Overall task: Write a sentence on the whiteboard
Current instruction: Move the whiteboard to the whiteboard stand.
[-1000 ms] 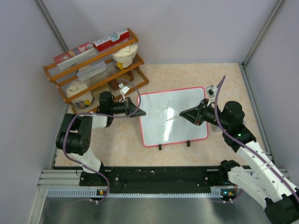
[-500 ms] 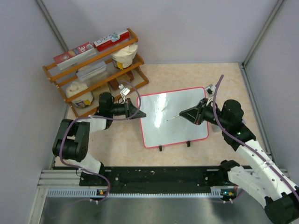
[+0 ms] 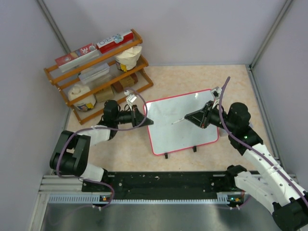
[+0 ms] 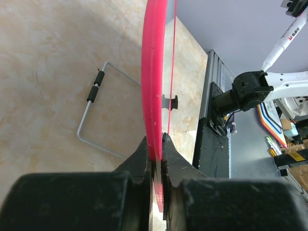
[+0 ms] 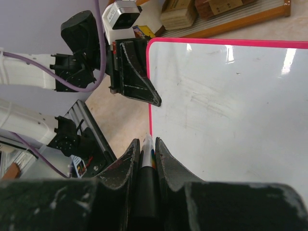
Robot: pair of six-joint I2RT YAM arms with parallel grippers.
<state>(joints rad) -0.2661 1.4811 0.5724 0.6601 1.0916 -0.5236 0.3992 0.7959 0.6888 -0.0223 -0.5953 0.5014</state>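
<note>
Whiteboard (image 3: 185, 130), centre of the overhead frame. The left gripper (image 3: 148, 120) is clenched on its red left rim, apparently steadying it for writing. The right gripper (image 3: 188, 117) clasps a marker (image 3: 178, 121), tip poised over the board's upper middle. Any sentence is too faint to read.

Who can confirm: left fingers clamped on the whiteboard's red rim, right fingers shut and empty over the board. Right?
Not quite. The right gripper is not empty: its fingers are shut on a marker, as the right wrist view shows. The rest stands: the left gripper clamps the red rim of the whiteboard, and the right one is over the board.
</note>
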